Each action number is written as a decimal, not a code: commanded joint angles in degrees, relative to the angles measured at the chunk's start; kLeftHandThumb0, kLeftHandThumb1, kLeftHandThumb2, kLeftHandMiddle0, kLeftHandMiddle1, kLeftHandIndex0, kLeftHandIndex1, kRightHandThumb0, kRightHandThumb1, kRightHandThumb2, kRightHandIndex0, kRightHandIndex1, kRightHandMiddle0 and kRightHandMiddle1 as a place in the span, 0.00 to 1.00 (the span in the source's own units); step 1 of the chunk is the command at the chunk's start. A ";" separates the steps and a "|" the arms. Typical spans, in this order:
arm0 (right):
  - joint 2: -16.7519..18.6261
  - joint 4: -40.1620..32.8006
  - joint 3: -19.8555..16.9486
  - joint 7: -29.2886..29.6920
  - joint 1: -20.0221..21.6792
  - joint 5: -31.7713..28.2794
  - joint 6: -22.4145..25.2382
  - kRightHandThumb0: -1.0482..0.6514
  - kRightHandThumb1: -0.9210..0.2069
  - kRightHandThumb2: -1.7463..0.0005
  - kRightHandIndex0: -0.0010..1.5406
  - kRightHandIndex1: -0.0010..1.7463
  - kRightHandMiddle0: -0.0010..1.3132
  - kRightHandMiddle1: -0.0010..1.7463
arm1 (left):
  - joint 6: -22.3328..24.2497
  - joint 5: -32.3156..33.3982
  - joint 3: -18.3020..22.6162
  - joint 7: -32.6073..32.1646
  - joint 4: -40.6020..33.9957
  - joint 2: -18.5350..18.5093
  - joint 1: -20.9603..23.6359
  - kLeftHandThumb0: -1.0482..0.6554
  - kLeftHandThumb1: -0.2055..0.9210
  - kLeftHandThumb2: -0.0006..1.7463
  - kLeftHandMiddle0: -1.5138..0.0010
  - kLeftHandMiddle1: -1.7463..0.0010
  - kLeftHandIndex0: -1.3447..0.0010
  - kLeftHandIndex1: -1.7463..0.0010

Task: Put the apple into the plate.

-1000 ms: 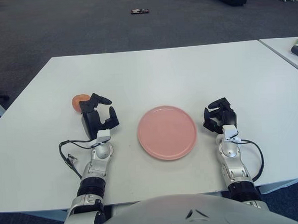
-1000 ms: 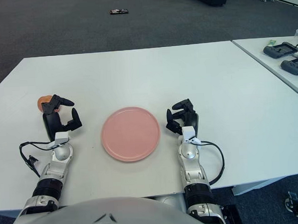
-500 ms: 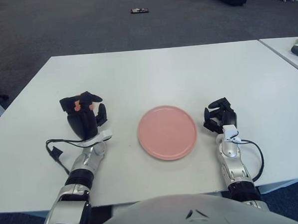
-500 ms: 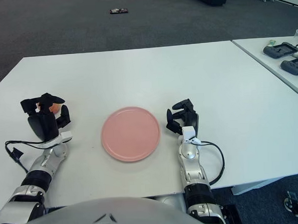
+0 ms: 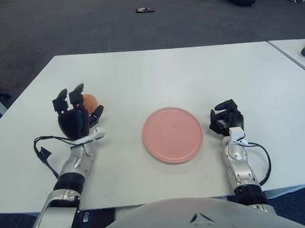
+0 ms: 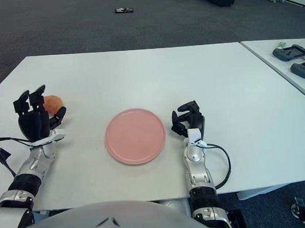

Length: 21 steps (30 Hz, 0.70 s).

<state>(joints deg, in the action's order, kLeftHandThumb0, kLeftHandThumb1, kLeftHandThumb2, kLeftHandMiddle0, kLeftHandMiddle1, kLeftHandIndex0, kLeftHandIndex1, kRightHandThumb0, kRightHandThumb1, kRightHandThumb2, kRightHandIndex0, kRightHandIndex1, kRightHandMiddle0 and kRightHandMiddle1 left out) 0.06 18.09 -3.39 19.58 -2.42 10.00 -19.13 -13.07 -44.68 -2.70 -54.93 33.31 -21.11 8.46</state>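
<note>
A small orange-red apple [image 5: 91, 102] lies on the white table [image 5: 155, 73] at the left. My left hand [image 5: 77, 117] stands just in front of and left of it, back toward me, fingers spread upward and thumb out to the right beside the apple, not closed on it. Part of the apple is hidden behind the hand. The empty pink plate [image 5: 172, 134] lies flat at the table's middle, about a hand's width right of the apple. My right hand [image 5: 225, 119] rests on the table right of the plate, fingers relaxed and empty.
A second table at the right carries black devices [image 6: 292, 50]. A black cable [image 5: 42, 150] loops by my left wrist. A small dark object [image 5: 143, 10] lies on the carpet beyond the table. The table's front edge runs just under my forearms.
My left hand has swung left past the apple and opened, fingers now spread upward at the apple's left. The apple sits where it was. The right hand has not moved.
</note>
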 commanded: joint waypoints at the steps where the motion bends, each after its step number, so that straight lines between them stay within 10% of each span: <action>1: 0.26 2.07 0.11 -0.57 -1.20 -0.17 1.81 0.37 0.35 0.39 0.46 0.88 0.34 1.00 | 1.56 0.77 -0.86 2.43 -0.14 -1.30 1.44 0.00 0.74 0.37 1.00 1.00 1.00 1.00; 21: -0.22 2.32 0.09 -0.35 -1.21 0.46 1.36 0.37 0.34 0.40 0.47 0.87 0.34 1.00 | -2.31 3.69 -5.31 7.70 12.55 -7.24 8.41 0.00 0.65 0.43 1.00 1.00 1.00 1.00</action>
<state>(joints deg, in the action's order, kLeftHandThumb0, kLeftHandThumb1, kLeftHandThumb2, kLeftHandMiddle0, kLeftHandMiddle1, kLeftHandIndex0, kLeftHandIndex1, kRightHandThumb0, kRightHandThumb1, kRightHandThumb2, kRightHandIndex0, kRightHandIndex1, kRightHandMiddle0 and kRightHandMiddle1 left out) -0.10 18.59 -3.46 19.54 -2.33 10.04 -19.88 -14.54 -41.01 -6.91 -48.22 44.31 -27.22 14.44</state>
